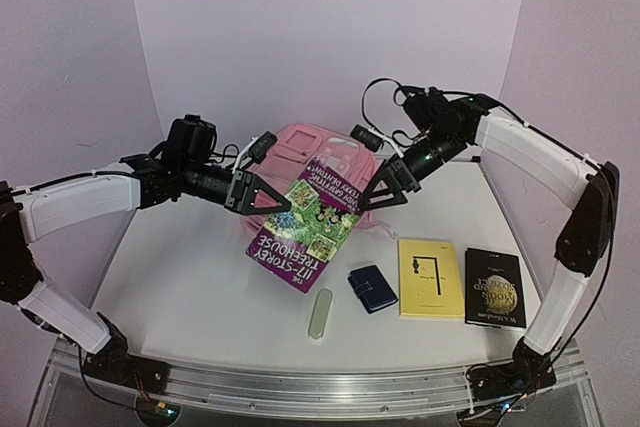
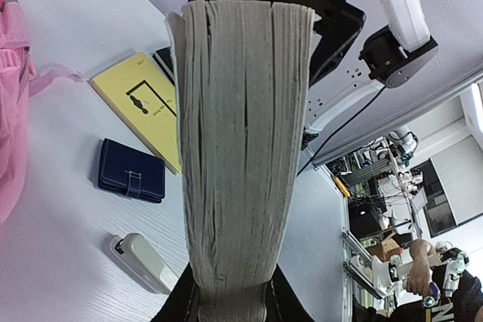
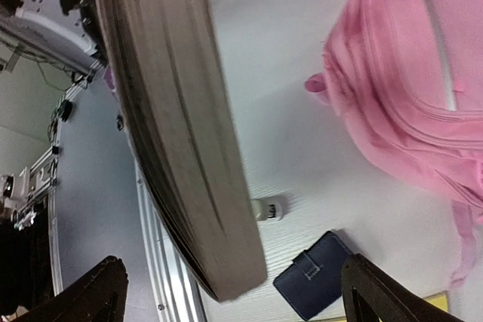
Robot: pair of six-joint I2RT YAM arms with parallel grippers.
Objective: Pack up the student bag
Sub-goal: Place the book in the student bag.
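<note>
Between student bag and wallet hangs a book.

A purple book tilts above the table, where a navy wallet, yellow book, black book and stapler lie.

Materials and finishes
Backpack: soft pink cloth, matt. Book: glossy printed cover, rough greyish paper page edges. Wallet: dark blue, smooth, leather-like. Table: white, matt, faint wood grain.
</note>
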